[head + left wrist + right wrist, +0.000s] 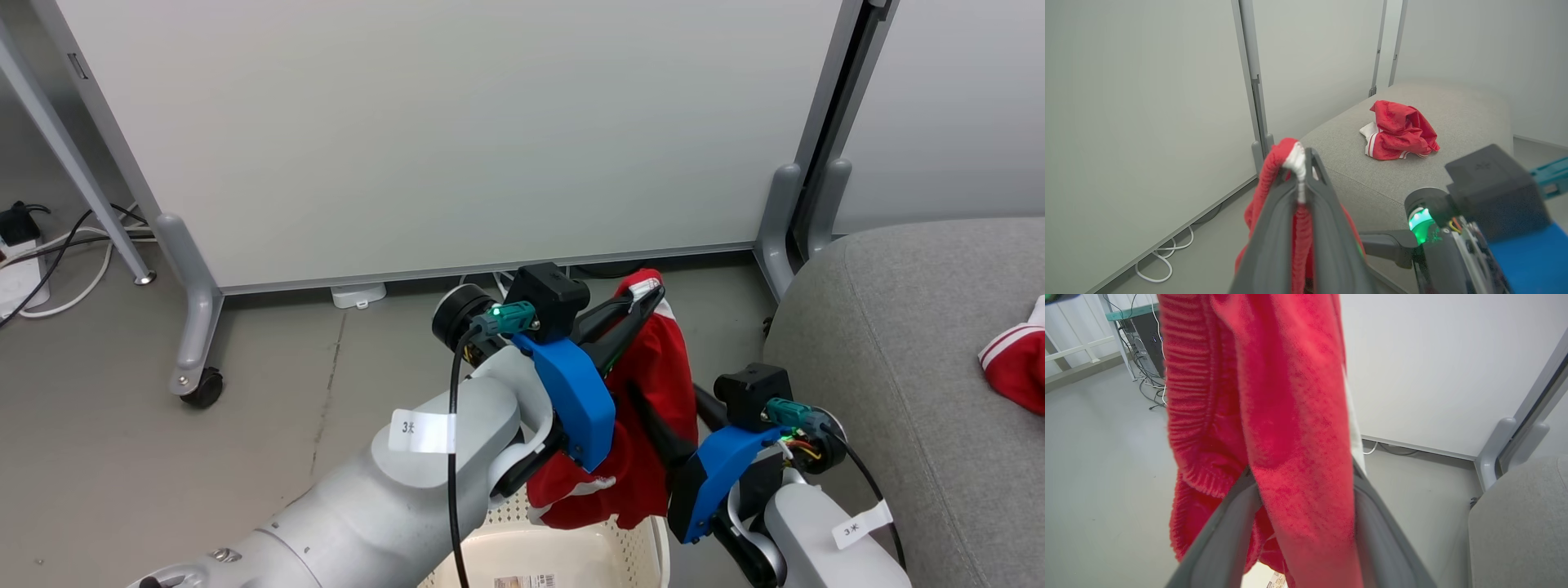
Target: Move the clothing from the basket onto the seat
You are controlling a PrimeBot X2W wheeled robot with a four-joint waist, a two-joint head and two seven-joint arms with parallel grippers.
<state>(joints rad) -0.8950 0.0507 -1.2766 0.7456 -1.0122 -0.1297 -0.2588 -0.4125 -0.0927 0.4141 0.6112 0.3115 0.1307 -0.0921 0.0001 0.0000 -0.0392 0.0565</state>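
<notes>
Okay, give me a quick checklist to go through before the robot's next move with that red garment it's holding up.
1. Left gripper pinching the hanging garment: ok.
2. Garment clear of the basket: cannot tell, its hem hangs near the rim.
3. Right gripper gripping the fabric: not ok, jaws stand apart either side of it.
4. Bare room on the seat: ok.
5. Other garment already on the seat: ok.

Soft, even light is falling everywhere, leaving only faint shadows. The clothing (1274,416) hanging close to the right wrist lens is showing blurred and grainy; right of it, a panel post (1504,445) is appearing slanted near the frame edge.
</notes>
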